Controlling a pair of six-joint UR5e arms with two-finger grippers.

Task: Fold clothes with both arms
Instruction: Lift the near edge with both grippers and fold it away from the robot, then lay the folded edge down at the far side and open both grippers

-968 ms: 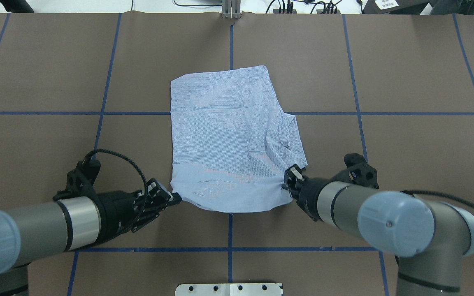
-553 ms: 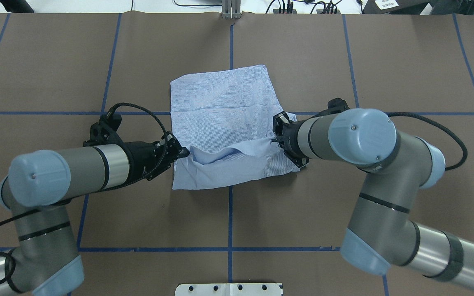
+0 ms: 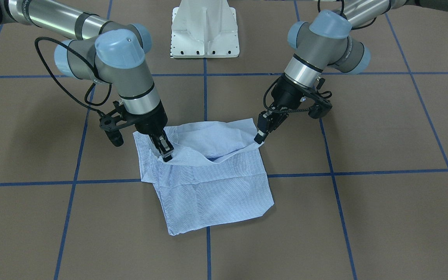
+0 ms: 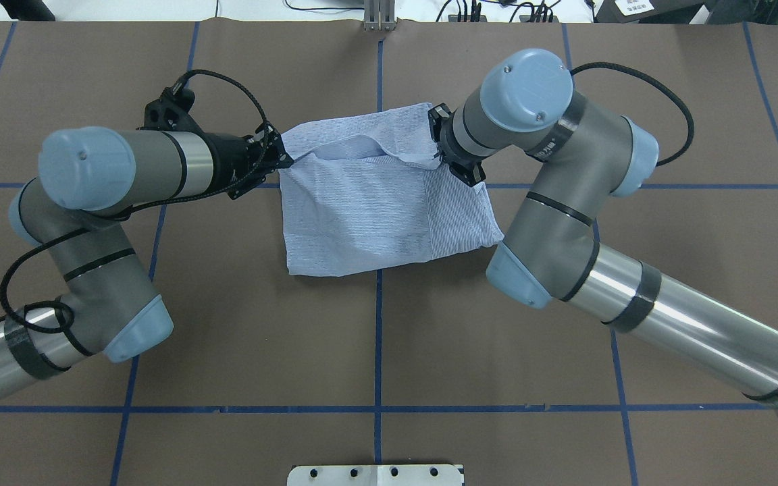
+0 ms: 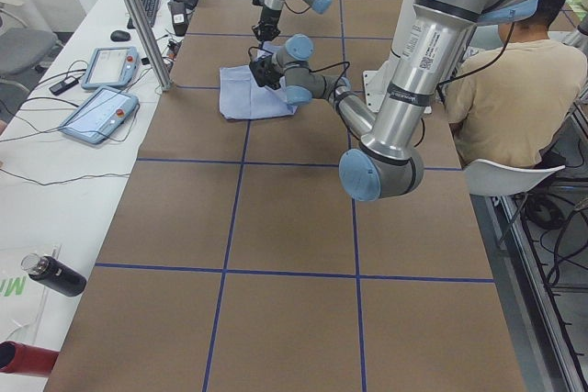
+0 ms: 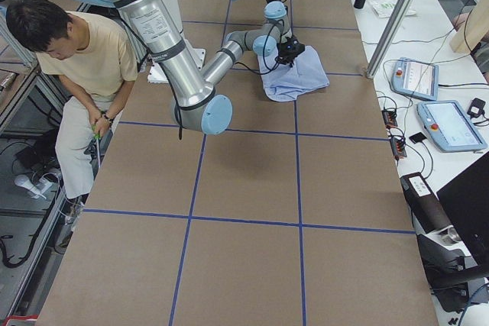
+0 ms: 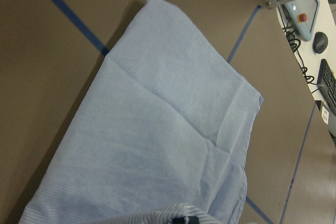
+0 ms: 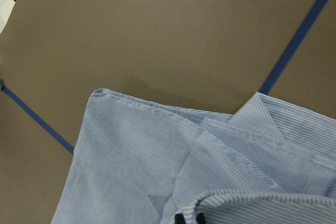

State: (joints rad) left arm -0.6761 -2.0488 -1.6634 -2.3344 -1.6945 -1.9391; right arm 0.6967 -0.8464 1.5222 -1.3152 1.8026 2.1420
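— Where does the shirt (image 4: 375,216) lie?

— At the middle of the brown table (image 4: 261,324), over a crossing of blue tape lines (image 4: 378,337). Its lower layer is flat on the surface. A top layer is held up across the far half and sags in the middle between the two grippers.

— And how do the grippers stand?

— The left gripper (image 4: 284,160) has its fingers pinched tight on one corner of that raised edge. The right gripper (image 4: 437,158) is pinched just as tight on the other corner. The front-facing view shows both corners held a little above the cloth beneath — neither touches it.
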